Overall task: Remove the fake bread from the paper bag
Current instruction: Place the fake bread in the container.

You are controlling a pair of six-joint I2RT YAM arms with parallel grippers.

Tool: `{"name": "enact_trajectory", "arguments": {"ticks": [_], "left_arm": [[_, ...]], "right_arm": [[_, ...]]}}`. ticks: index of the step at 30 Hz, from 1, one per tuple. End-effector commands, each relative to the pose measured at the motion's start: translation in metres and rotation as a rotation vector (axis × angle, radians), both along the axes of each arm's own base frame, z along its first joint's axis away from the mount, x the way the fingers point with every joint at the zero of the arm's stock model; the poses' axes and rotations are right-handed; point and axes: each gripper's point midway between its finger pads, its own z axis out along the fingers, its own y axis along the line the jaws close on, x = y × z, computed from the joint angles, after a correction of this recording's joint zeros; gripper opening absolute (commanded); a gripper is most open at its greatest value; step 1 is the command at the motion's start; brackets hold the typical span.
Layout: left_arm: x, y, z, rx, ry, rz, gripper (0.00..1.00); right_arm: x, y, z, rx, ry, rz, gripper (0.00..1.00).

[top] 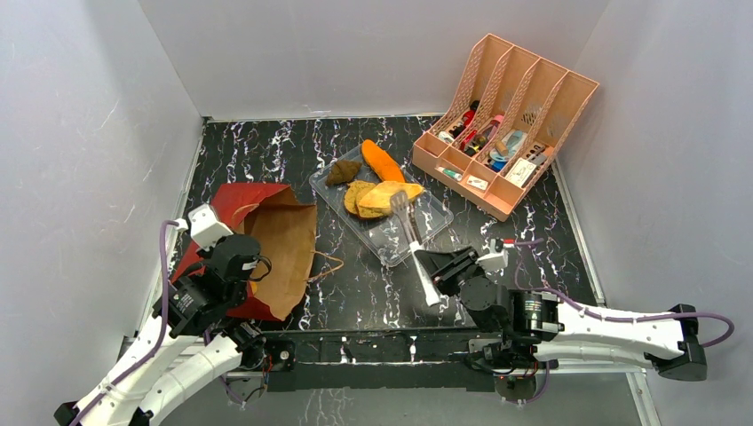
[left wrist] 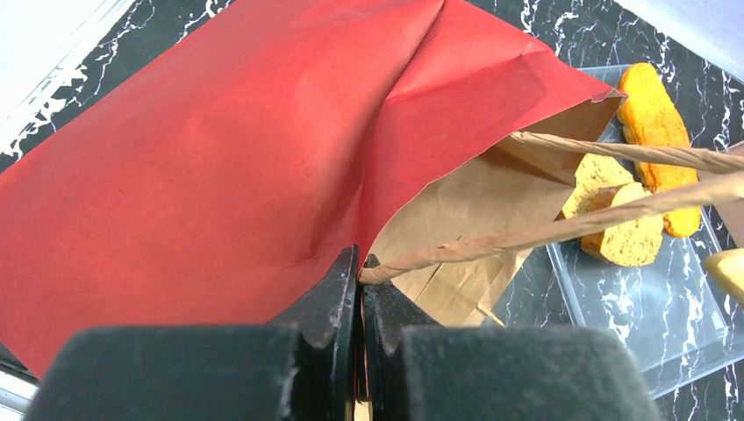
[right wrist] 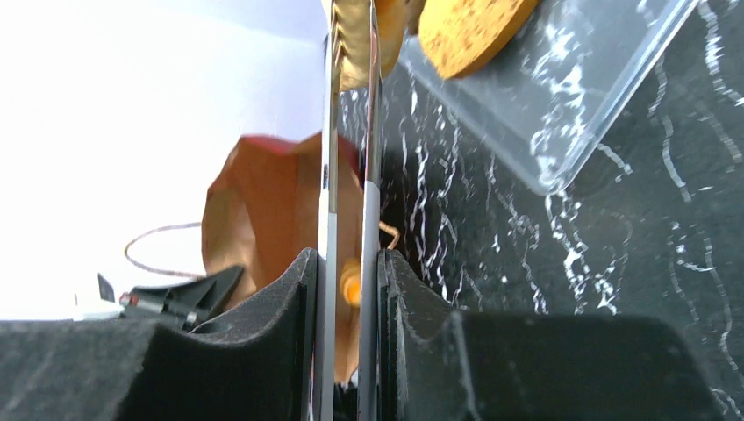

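A black counter point(top: 266, 151) veined in white sits boxed in by pale grey walls point(top: 355, 53) on three sides. The red paper bag point(top: 266, 231) lies on its side by the left edge, its brown mouth gaping toward the middle. An orange piece of fake bread is still inside; the rest lies outside it in a clear tray point(top: 435, 217) mid-counter: tan rounds, an orange loaf point(top: 383, 161) and a dark lump point(top: 343, 171).

Only the overhead view takes in the pink organizer point(top: 506, 124) at the far right corner; its labels are too small to read. The left wrist view shows the left pincer point(left wrist: 360, 263) pressed together on the bag's twisted handle point(left wrist: 544, 232). The right wrist view shows the right pincer point(right wrist: 346, 259) pinching metal tongs point(right wrist: 349, 175), whose tips are at a tan piece.
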Motion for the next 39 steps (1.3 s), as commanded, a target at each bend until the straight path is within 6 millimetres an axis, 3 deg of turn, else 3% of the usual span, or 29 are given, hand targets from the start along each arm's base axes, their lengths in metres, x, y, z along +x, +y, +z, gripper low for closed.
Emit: {"name": "enact_trajectory", "arguments": {"ticks": [1, 8, 18, 30, 33, 39], "left_arm": [[0.003, -0.004, 0.012, -0.003, -0.017, -0.024, 0.0], [0.003, -0.009, 0.012, -0.011, -0.015, -0.056, 0.0], [0.004, -0.013, 0.016, -0.006, -0.02, -0.09, 0.0], [0.007, -0.016, 0.017, 0.002, -0.027, -0.104, 0.0], [0.009, -0.018, 0.016, 0.001, -0.025, -0.107, 0.0], [0.012, -0.022, 0.014, 0.0, -0.018, -0.115, 0.0]], "right_arm": [[0.023, -0.032, 0.02, 0.107, -0.013, -0.242, 0.0], [0.044, -0.036, -0.005, 0.067, 0.051, -0.347, 0.0], [0.085, -0.04, -0.038, 0.066, 0.126, -0.311, 0.0], [0.077, -0.018, -0.058, 0.094, 0.181, -0.199, 0.0], [0.071, -0.023, -0.079, 0.086, 0.211, -0.199, 0.01], [0.063, -0.03, -0.092, 0.085, 0.245, -0.199, 0.21]]}}
